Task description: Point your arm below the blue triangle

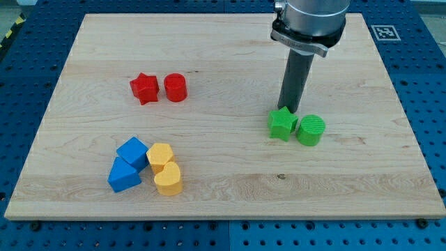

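- Nearest the camera, in the lower left of the frame, sits the cluster I care about: the blue triangle (123,176) at the bottom, a blue cube (132,151) touching it just above, and two yellow blocks, a yellow hexagonal block and a yellow rounded block (160,155), pressed against their right sides.
- I judge the triangle a small, rigid, light piece that would slide easily on the smooth wood; the task asks no push, only parking my tip below it, so contact should be avoided.
- Below the triangle there is bare board (223,202) before the bottom edge, a modest strip, enough for the tip but close to the rim.
- Mid-right, a green star (281,124) and a green cylinder (311,130) stand side by side, touching or nearly so.
- My tip (288,109) is a bare rod with nothing to open or close; it holds nothing and stands just behind the green star, its very end hidden by it.
- Between tip and target stand the green star and the yellow blocks, leftward and down.
- Farthest, upper left: a red star (144,88) beside a red cylinder (175,88), well off any route.
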You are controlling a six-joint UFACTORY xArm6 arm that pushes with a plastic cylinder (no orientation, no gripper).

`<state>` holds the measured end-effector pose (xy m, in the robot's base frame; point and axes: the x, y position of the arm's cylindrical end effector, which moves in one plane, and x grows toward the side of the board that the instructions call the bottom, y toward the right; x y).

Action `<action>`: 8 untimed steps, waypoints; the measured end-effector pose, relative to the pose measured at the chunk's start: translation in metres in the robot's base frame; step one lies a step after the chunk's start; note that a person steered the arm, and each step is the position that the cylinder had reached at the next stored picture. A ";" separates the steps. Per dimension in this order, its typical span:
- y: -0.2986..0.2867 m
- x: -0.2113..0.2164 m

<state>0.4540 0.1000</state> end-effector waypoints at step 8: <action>-0.069 0.165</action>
<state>0.6186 0.0310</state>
